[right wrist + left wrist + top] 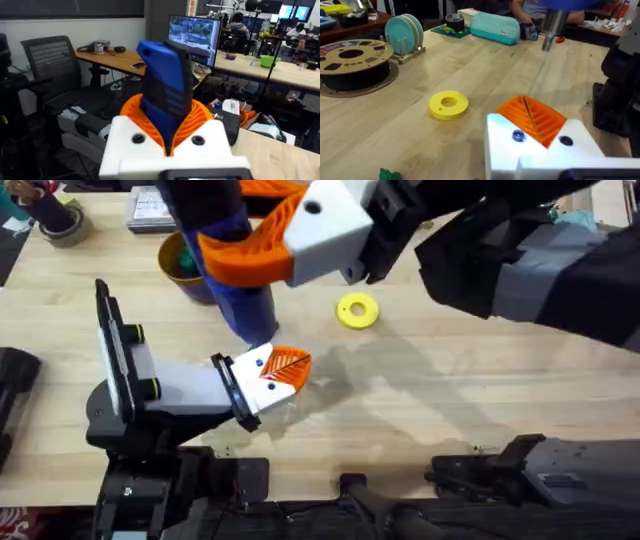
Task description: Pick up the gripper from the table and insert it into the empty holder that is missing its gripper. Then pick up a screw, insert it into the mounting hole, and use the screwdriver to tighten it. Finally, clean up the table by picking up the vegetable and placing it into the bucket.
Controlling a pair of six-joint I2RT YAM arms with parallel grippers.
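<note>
Right gripper (pixel 262 255) clamps the screwdriver (pixel 243 290) upright, tip just over the left gripper (pixel 268 375); whether that one's jaw is spread, can't tell. Step: holding the screwdriver. Next: seat tip squarely. Bucket (pixel 185 265) sits behind the screwdriver.

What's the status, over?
Right gripper shut on the screwdriver, tip above the left gripper. Left gripper's jaws shut, low over the table. Yellow disc lies off to the side, nothing blocking.
</note>
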